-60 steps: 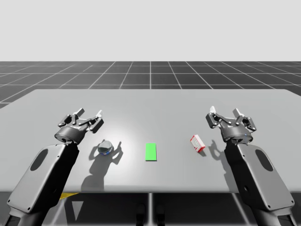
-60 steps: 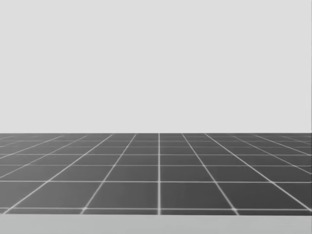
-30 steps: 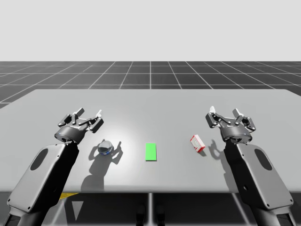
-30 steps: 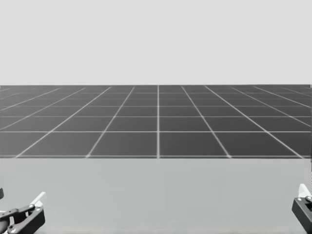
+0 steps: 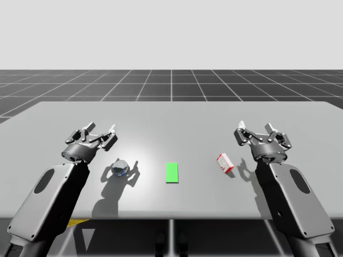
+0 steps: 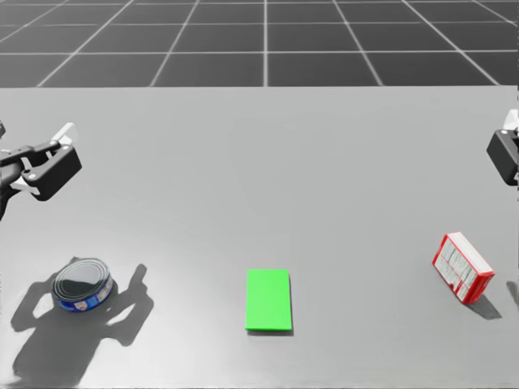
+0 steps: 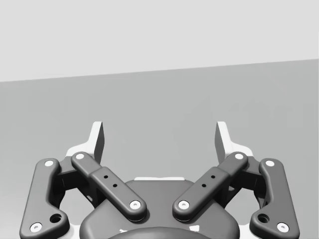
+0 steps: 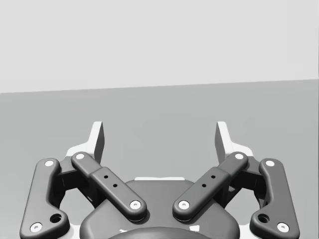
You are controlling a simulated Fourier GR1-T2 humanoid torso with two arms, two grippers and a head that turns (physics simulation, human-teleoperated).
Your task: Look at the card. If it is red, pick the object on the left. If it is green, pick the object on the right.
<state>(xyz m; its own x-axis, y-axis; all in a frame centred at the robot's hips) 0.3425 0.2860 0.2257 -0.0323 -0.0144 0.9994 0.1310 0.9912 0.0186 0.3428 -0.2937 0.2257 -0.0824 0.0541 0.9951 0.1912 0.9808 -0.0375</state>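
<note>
High view: green card (image 5: 171,172) sits dead centre, blue-banded can (image 5: 120,169) left of it, red box (image 5: 225,163) right, all well apart. Left gripper (image 5: 101,133) is mid-left and right gripper (image 5: 258,134) mid-right, neither touching anything. Head view: box lower right, can lower left. Both wrist views: fingers spread wide, grey table (image 7: 159,99) ahead.

1. My right gripper (image 8: 159,138) stands with its two fingers (image 8: 97,142) spread wide apart.
2. Ahead of it I see the flat grey table (image 8: 159,107).
3. Past the table's far edge is a pale backdrop (image 8: 159,40).
</note>
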